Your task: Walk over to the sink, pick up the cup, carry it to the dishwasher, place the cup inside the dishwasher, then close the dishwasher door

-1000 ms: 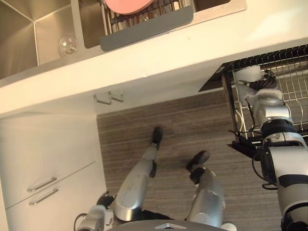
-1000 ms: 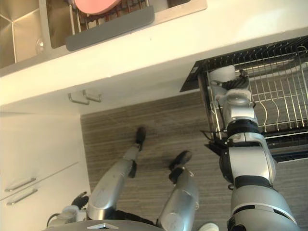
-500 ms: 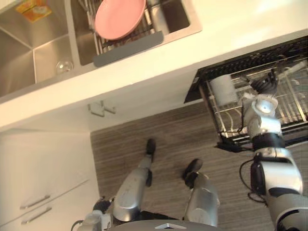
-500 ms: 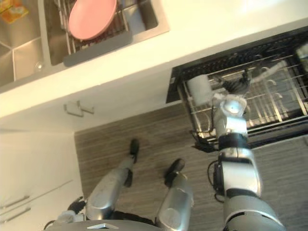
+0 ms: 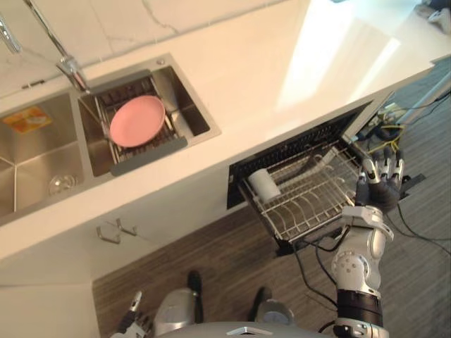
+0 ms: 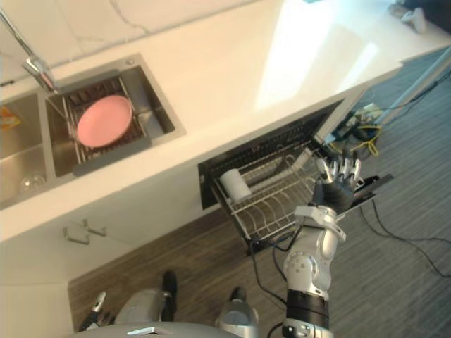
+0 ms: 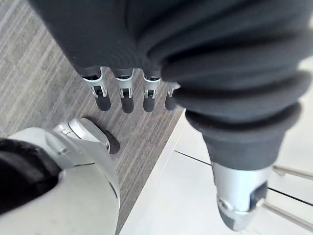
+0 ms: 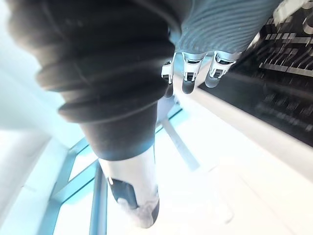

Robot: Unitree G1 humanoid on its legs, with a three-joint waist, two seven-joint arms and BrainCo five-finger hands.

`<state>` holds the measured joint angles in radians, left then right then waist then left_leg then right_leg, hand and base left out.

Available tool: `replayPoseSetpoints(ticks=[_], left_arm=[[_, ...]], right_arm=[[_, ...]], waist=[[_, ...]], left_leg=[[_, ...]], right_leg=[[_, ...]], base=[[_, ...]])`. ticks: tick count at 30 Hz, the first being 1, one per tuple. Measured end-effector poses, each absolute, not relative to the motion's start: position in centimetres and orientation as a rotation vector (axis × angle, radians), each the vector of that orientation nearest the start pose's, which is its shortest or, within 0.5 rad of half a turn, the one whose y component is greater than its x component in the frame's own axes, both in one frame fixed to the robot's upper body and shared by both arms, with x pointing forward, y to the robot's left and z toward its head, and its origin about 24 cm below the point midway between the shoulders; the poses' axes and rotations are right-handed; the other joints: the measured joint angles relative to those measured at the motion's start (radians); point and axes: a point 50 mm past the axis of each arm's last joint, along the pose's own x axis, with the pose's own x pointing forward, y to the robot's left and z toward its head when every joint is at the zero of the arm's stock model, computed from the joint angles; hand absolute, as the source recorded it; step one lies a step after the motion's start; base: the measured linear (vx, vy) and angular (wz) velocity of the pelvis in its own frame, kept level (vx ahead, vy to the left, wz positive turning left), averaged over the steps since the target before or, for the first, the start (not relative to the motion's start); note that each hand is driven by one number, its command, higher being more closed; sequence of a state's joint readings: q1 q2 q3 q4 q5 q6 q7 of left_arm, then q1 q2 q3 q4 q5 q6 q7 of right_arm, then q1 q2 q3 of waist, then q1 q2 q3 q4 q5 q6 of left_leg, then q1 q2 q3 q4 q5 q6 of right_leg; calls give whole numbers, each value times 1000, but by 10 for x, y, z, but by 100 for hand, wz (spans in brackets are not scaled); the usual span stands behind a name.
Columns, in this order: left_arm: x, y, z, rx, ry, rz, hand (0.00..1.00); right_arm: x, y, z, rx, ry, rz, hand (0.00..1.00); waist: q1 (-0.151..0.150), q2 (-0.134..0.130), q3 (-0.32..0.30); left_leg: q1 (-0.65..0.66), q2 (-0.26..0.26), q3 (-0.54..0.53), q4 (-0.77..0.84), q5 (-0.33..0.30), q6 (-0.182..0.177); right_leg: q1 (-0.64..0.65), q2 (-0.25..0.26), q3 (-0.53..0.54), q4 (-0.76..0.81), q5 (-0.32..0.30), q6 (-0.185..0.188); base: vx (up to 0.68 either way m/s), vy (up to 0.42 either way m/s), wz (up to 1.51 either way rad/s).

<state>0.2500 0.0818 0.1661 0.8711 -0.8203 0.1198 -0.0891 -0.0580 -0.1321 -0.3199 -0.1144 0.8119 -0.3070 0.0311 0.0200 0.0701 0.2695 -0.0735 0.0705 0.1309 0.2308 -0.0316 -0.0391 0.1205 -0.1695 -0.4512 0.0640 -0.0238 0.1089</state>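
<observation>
A white cup (image 5: 264, 184) lies on its side at the left end of the pulled-out wire rack (image 5: 313, 205) of the dishwasher, under the counter. My right hand (image 5: 380, 190) is raised past the rack's right end, apart from the cup, fingers straight and spread, holding nothing. Just behind that hand shows the dark edge of the lowered dishwasher door (image 6: 375, 186). The right wrist view has the same straight fingers (image 8: 188, 78). My left hand (image 7: 124, 93) hangs low at my side over the floor, fingers straight.
The steel sink (image 5: 201, 116) holds a pink plate (image 5: 137, 121) on a drainer, with a faucet (image 5: 67, 67) behind and a drain (image 5: 62, 184) in the left basin. Cables (image 5: 394, 130) lie on the floor at right. White drawers (image 7: 195, 196) stand beside my left hand.
The camera has swung up and back, so the whole picture has shifted. My right hand has drawn away from the cup to the rack's right end. The cup stays in the rack.
</observation>
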Motion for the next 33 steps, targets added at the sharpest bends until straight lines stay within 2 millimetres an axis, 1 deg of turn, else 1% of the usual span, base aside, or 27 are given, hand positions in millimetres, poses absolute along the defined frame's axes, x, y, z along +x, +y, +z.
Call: replayPoseSetpoints(ticks=[4,5,6,7,8,9,10,12,13,14,15,16,17,18,19,20,21,22,23,24,25,26,27,29,30,31,33], left_arm=[[57,181,-161,-838,1039,461,0],[55,181,-163,-803,1061,449,0],[50,184,-164,-767,1093,437,0],[48,185,-166,-749,1112,432,0],[43,184,-167,-726,1144,424,0],[40,183,-168,-703,1162,396,0],[38,184,-168,-698,1162,394,0],[37,191,-167,-618,1168,370,0],[38,195,-167,-575,1163,357,0],[40,198,-166,-505,1162,334,0],[41,201,-165,-463,1167,322,0],[45,203,-165,-376,1178,279,0],[48,204,-164,-307,1189,238,0],[49,204,-164,-278,1195,216,0],[52,203,-164,-229,1201,175,0],[55,206,-163,-182,1205,142,0],[56,208,-162,-157,1209,126,0],[57,213,-161,-140,1219,123,0],[57,218,-161,-129,1233,126,0],[58,219,-161,-124,1241,125,0],[57,221,-161,-123,1261,123,0],[56,221,-161,-139,1276,119,0],[55,222,-162,-147,1283,118,0],[51,226,-161,-143,1295,119,0],[48,225,-162,-139,1303,117,0],[48,222,-163,-142,1300,110,0],[45,221,-163,-155,1291,119,0]], right_arm=[[234,-251,130,494,-661,-154,0],[231,-250,136,451,-677,-107,0],[230,-249,142,392,-683,-67,0],[228,-249,145,368,-692,-48,0],[225,-251,152,303,-703,-21,0],[223,-253,154,266,-696,7,0],[222,-253,153,258,-686,17,0],[223,-245,145,267,-639,70,0],[223,-243,143,269,-625,83,0],[224,-240,141,279,-610,94,0],[224,-239,140,285,-607,98,0],[224,-238,138,306,-600,102,0],[224,-236,135,311,-588,107,0],[224,-233,134,313,-578,111,0],[224,-228,130,326,-558,118,0],[225,-221,127,334,-540,118,0],[225,-219,124,334,-532,116,0],[225,-216,122,340,-521,119,0],[225,-216,123,343,-525,103,0],[224,-218,125,339,-530,87,0],[223,-225,127,323,-539,51,0],[221,-232,128,305,-545,18,0],[219,-236,128,292,-549,-3,0],[217,-243,128,284,-553,-33,0],[218,-245,130,278,-565,-37,0],[219,-245,132,275,-574,-32,0],[221,-247,138,261,-593,-23,0]], waist=[[1,10,-24],[-6,12,-31],[-22,4,-35],[-35,5,-45],[-53,12,-61],[-51,5,-68],[-51,0,-80],[-50,-30,-110],[-49,-38,-115],[-48,-55,-124],[-48,-62,-126],[-52,-66,-125],[-51,-62,-126],[-52,-59,-127],[-50,-61,-125],[-51,-66,-123],[-53,-77,-123],[-55,-88,-122],[-57,-106,-124],[-59,-114,-122],[-57,-123,-120],[-58,-124,-121],[-62,-128,-122],[-72,-164,-128],[-55,-147,-130],[-49,-136,-130],[-42,-128,-131]], left_leg=[[6,9,37,-7,-11,1],[11,37,121,-6,-59,21],[25,77,238,21,-88,19],[25,96,287,40,-94,17],[29,120,355,66,-85,26],[45,88,369,68,-83,48],[46,71,368,65,-92,55],[42,13,372,54,-122,67],[43,-3,373,47,-127,74],[43,-33,373,35,-133,83],[46,-49,370,27,-135,87],[56,-76,359,11,-141,99],[76,-96,349,-27,-135,109],[85,-103,340,-46,-130,117],[113,-113,324,-90,-117,125],[140,-122,289,-125,-103,135],[152,-125,269,-141,-97,135],[166,-126,227,-164,-87,138],[167,-126,186,-184,-71,138],[168,-126,165,-190,-68,136],[176,-126,132,-204,-62,133],[182,-125,108,-203,-53,138],[182,-127,109,-192,-55,136],[189,-152,89,-160,-66,117],[192,-141,86,-141,-81,94],[189,-130,88,-133,-88,83],[184,-105,98,-126,-109,68]], right_leg=[[21,-1,-8,-13,-1,0],[31,-4,-31,-15,-1,1],[55,-21,-53,-14,4,11],[64,-31,-68,-11,2,20],[75,-58,-88,9,-10,43],[74,-100,-82,45,-28,70],[70,-118,-80,54,-33,77],[63,-176,-80,65,-27,105],[61,-187,-80,68,-24,112],[55,-215,-82,87,-24,124],[50,-229,-82,105,-21,125],[31,-264,-74,180,-15,119],[-21,-299,-45,299,-2,67],[-51,-311,-28,362,9,9],[-110,-334,5,488,45,-110],[-161,-334,51,614,30,-132],[-178,-317,71,664,-13,-105],[-206,-254,107,689,-81,-75],[-228,-179,138,653,-143,-46],[-233,-145,140,620,-166,-41],[-247,-89,140,546,-195,-40],[-260,-47,158,465,-194,-39],[-265,-31,180,405,-168,-45],[-261,-31,194,305,-29,-38],[-233,-24,198,272,-35,-41],[-217,-13,199,244,-30,-46],[-182,24,196,158,-20,-52]], base=[[-31,7,7],[-43,60,29],[-6,70,46],[73,150,64],[81,241,56],[74,292,39],[79,287,15],[88,236,10],[76,181,12],[56,128,13],[77,159,28],[69,174,34],[66,177,38],[61,169,38],[84,136,48],[132,117,58],[187,50,73],[218,-12,86],[199,-39,90],[200,-49,97],[228,-46,100],[240,-43,111],[253,-44,113],[237,-69,85],[270,-101,25],[302,-106,-9],[214,-74,-23]])
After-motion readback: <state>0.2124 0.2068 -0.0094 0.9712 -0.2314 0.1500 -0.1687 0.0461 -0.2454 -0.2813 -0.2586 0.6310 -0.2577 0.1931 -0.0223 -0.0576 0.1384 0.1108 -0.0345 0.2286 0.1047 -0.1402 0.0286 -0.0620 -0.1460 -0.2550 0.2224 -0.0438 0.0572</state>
